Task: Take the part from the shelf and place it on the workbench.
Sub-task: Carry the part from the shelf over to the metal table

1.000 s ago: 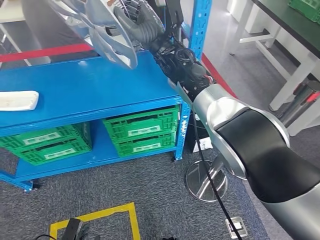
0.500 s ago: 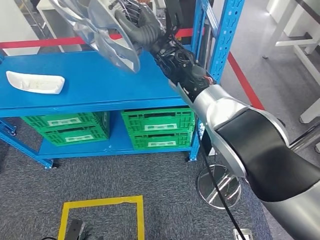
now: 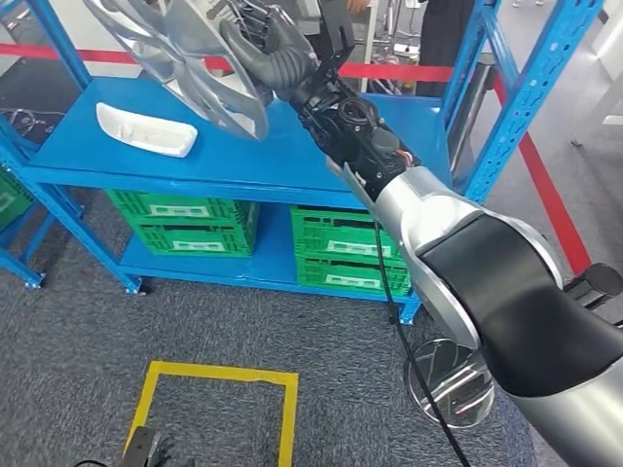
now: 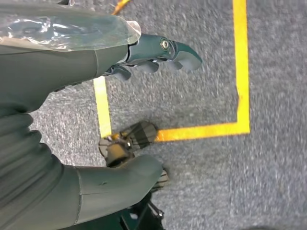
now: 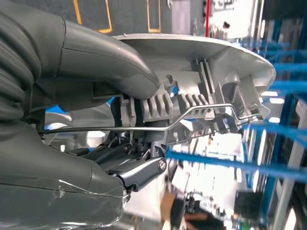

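My right hand grips a large silver-grey plastic part and holds it up above the blue shelf. In the right wrist view the thumb lies over the part, whose ribbed underside and a thin wire clip face the camera, with the hand wrapped around it. A second, white part lies on the shelf's top board at the left. My left hand hangs over the carpet with its fingers apart and nothing in it.
Green crates fill the shelf's lower level. A yellow taped square marks the grey carpet in front. Red floor tape runs behind the shelf, a round metal stand base sits at the right, and a person stands behind.
The whole scene has slid to the right, so the camera has turned left. My right hand still holds the part at the same spot in the picture.
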You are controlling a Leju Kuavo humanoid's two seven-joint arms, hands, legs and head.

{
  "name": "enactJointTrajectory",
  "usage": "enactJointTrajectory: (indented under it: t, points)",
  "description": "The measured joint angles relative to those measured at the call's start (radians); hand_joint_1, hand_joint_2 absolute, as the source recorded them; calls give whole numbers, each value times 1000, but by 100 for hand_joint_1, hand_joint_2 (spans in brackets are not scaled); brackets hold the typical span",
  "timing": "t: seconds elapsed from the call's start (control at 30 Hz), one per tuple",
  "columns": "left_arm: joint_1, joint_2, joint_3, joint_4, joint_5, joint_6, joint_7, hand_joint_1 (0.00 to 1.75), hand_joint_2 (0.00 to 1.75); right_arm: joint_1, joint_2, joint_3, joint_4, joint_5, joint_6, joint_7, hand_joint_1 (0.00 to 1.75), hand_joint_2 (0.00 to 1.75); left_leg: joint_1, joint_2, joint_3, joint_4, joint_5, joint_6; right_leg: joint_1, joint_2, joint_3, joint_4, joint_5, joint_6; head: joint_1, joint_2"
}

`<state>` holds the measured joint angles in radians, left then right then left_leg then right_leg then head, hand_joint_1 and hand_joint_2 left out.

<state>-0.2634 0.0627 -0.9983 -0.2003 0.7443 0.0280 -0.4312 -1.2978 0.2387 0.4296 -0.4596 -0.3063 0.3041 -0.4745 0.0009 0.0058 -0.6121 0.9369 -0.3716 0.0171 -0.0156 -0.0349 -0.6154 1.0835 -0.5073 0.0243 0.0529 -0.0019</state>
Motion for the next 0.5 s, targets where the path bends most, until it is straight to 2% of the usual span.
enactJointTrajectory:
  t: [0.03, 0.07, 0.1, 0.13, 0.17, 0.2, 0.23, 0.27, 0.3, 0.33, 0.4, 0.43, 0.47, 0.5]
  points:
    - [0, 0, 0, 0, 0, 0, 0, 0, 175, 1, 0, 0, 0, 0, 0, 0, 175, 175, 0, -11, 0, 0, 1, 4, 0, 20, -31, 70, -35, 1, 4, 0]
    - [0, 0, 0, 0, 0, 1, 0, 0, 175, 3, 0, 0, 0, 0, 0, 0, 175, 175, -1, -23, -1, 0, 1, 6, 0, 30, -62, 140, -63, 2, 6, 0]
    - [0, 0, 0, 0, -1, 1, 0, 0, 175, 5, -1, 0, 0, 0, 0, 0, 175, 175, -1, -36, 0, 1, 2, 6, 0, 33, -85, 188, -75, 4, 7, 0]
    - [1, 0, 0, 0, -2, 2, 0, 0, 175, 6, -1, 1, 0, 0, 1, 1, 175, 175, -1, -51, 0, 3, 1, 6, -1, 35, -91, 199, -66, 5, 8, 0]
    - [1, 0, 0, 0, -2, 2, 0, 0, 175, 7, -1, 1, 0, 0, 1, 1, 175, 175, 0, -67, 0, 6, 1, 5, -2, 37, -78, 169, -38, 5, 9, 0]
    - [1, 0, 0, 0, -3, 3, 0, 0, 175, 7, -1, 1, 0, 0, 1, 2, 175, 175, 1, -83, 0, 10, -1, 2, -4, 46, -50, 106, 3, 4, 11, 0]
    - [2, 0, 0, 0, -3, 3, -1, 0, 175, 6, -1, 2, 0, 0, 1, 3, 175, 175, 2, -98, -2, 16, -4, -1, -6, 66, -18, 37, 36, 2, 13, 0]
    - [2, 0, 0, 0, -3, 4, -1, 0, 175, 6, -1, 2, 0, 0, 1, 3, 175, 175, 3, -111, -7, 24, -6, -6, -10, 88, 7, -23, 58, 1, 13, 0]
    - [2, 0, 0, 0, -3, 4, -2, 0, 175, 6, 0, 2, 0, 0, 1, 4, 175, 175, 5, -122, -13, 29, -6, -12, -10, 105, 22, -59, 68, 1, 13, 0]
    - [3, 0, 0, 0, -3, 5, -3, 0, 175, 6, 0, 2, -1, 0, 2, 4, 175, 175, 8, -134, -20, 31, -4, -18, -10, 114, 26, -73, 67, -1, 12, 0]
    - [9, 3, 0, 0, -2, 5, -5, 0, 175, 6, 2, 4, -2, 0, 2, 4, 175, 175, 13, -150, -29, 28, 1, -31, -8, 96, 29, -81, 70, -9, 14, 0]
    - [13, 4, 0, 0, -2, 6, -6, 0, 175, 5, 3, 4, -3, 0, 2, 4, 175, 175, 12, -137, -34, 33, -3, -36, -9, 84, 33, -87, 73, -15, 14, 0]
    - [14, 4, 0, 0, -2, 6, -7, 0, 175, 5, 4, 5, -4, 0, 2, 5, 175, 175, 11, -111, -46, 56, -17, -42, -12, 71, 37, -94, 76, -21, 9, 0]
    - [14, 4, 0, 0, -1, 6, -8, 0, 175, 4, 5, 5, -5, 0, 2, 6, 175, 175, 11, -76, -69, 104, -42, -47, -13, 58, 40, -99, 79, -25, 4, 0]
